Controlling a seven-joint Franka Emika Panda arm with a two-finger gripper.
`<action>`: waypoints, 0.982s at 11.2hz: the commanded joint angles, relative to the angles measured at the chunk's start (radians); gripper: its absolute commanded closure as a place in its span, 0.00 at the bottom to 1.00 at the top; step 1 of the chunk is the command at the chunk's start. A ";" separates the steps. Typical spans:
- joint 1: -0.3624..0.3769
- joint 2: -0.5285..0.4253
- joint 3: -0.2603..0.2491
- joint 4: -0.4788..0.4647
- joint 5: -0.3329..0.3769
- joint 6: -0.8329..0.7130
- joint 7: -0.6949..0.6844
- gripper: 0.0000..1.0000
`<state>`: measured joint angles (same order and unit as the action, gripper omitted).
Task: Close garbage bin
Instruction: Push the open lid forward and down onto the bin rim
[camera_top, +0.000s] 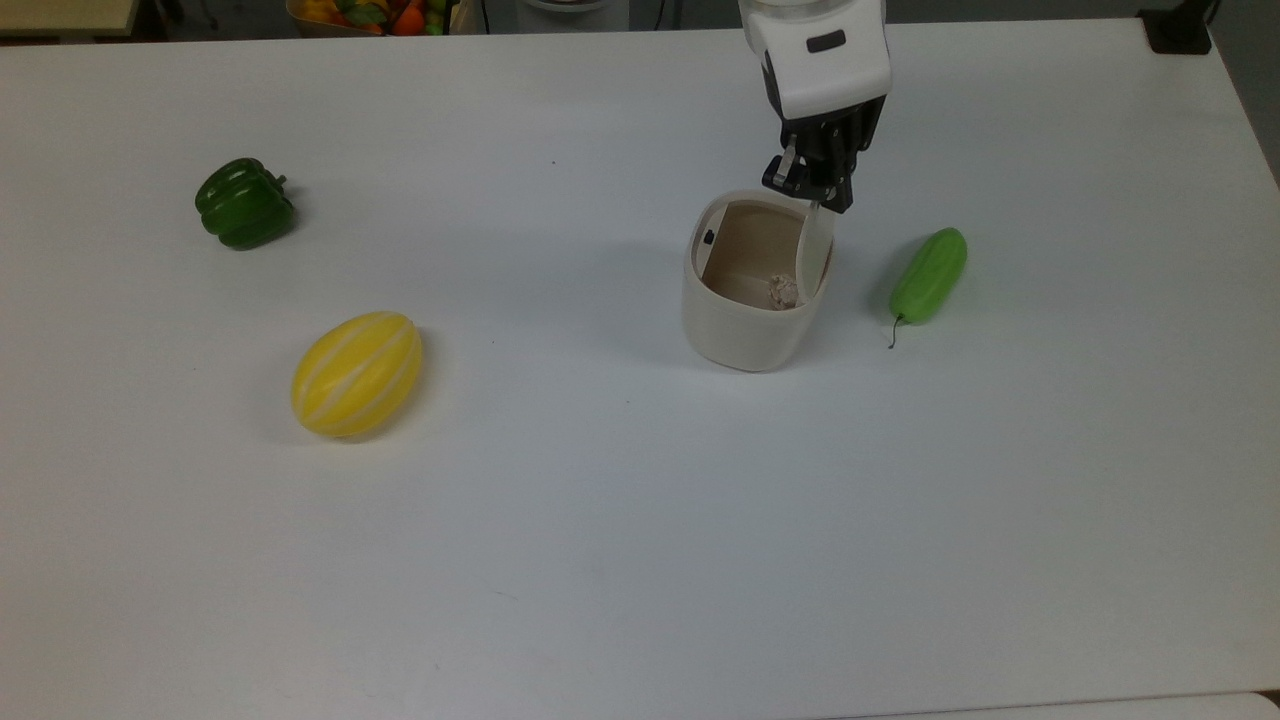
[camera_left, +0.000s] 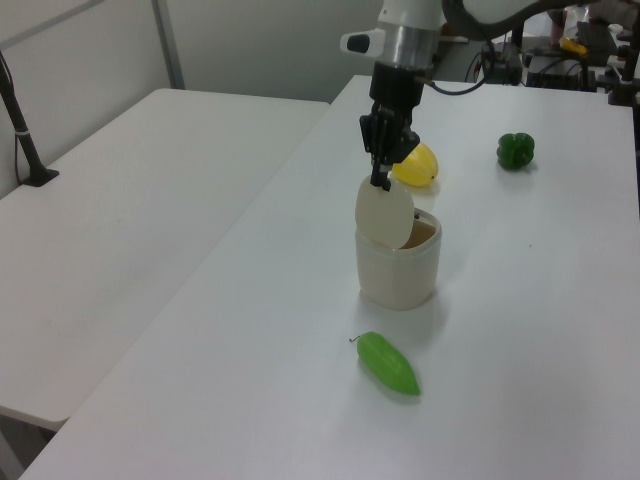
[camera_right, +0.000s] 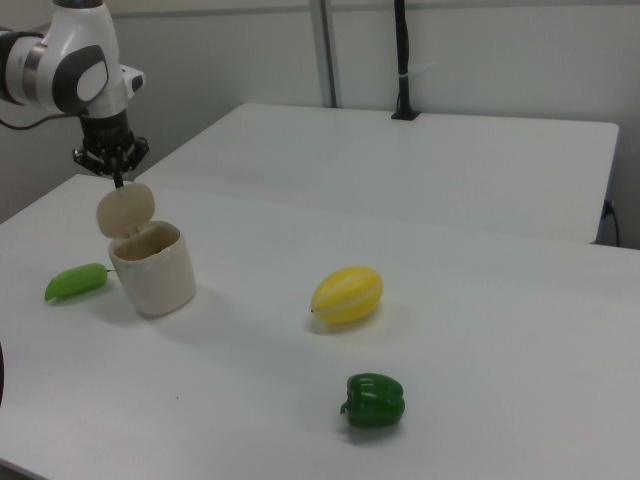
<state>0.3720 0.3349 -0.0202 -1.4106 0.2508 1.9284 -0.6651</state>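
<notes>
With gripper (camera_top: 812, 192) at the upright lid (camera_left: 384, 211) top, fingers closed, we push toward the garbage bin (camera_top: 745, 325) opening, then press flat.

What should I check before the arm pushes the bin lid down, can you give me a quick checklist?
1. Lid standing upright on the bin, ready to push: ok.
2. Tool at the lid's top edge: ok in the top view; actual contact: cannot tell.
3. Nothing sticking above the rim; crumpled scrap lies low inside: ok.
4. Light green vegetable apart from the bin: ok.
5. Yellow melon and green pepper far off: ok.
6. Lid closed: not ok.
</notes>
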 joint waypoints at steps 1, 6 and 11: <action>0.002 -0.010 -0.018 -0.047 -0.062 -0.020 -0.069 1.00; -0.010 -0.010 -0.038 -0.120 -0.125 -0.083 -0.116 1.00; -0.030 0.030 -0.044 -0.151 -0.165 -0.074 -0.130 1.00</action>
<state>0.3400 0.3506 -0.0576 -1.5489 0.1022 1.8613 -0.7750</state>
